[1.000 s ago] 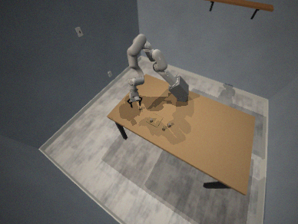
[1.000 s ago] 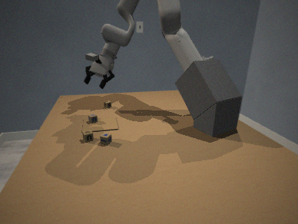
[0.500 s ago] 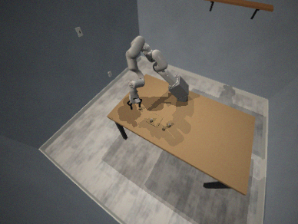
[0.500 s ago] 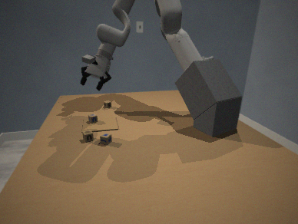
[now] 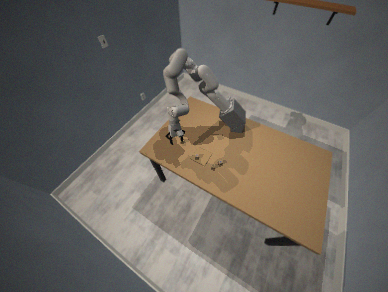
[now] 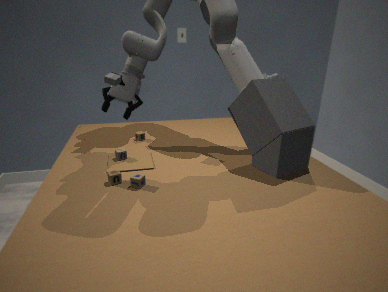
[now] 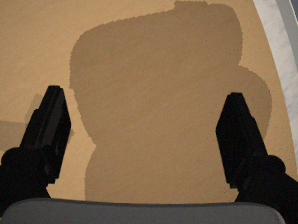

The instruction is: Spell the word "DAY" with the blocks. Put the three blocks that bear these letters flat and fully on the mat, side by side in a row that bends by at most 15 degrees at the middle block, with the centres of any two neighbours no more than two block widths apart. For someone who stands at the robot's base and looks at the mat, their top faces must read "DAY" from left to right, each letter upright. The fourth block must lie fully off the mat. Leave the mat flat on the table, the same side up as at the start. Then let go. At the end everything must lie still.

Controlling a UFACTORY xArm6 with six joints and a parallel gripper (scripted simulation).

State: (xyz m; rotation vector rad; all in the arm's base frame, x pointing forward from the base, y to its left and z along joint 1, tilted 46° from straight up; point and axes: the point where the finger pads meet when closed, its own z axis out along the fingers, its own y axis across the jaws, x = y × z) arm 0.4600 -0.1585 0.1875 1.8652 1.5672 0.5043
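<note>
beige mat (image 5: 204, 161) (image 6: 140, 164), thin, flat, one block (image 5: 197, 157) (image 6: 121, 154) on it.

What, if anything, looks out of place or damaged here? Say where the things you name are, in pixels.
Nothing looks damaged or spilled. One block (image 5: 197, 157) (image 6: 121, 154) sits on the mat (image 5: 204, 161) (image 6: 142, 165); the other three lie off it, which merely looks like unfinished spelling.

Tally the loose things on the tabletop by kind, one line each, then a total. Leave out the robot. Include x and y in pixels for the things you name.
Lettered blocks: 4 (one on the mat (image 6: 121, 154) (image 5: 197, 157), one at the far side (image 6: 140, 136), two at the near side (image 6: 114, 178) (image 6: 137, 181))
Mats: 1 (image 6: 140, 164)
Total: 5
</note>
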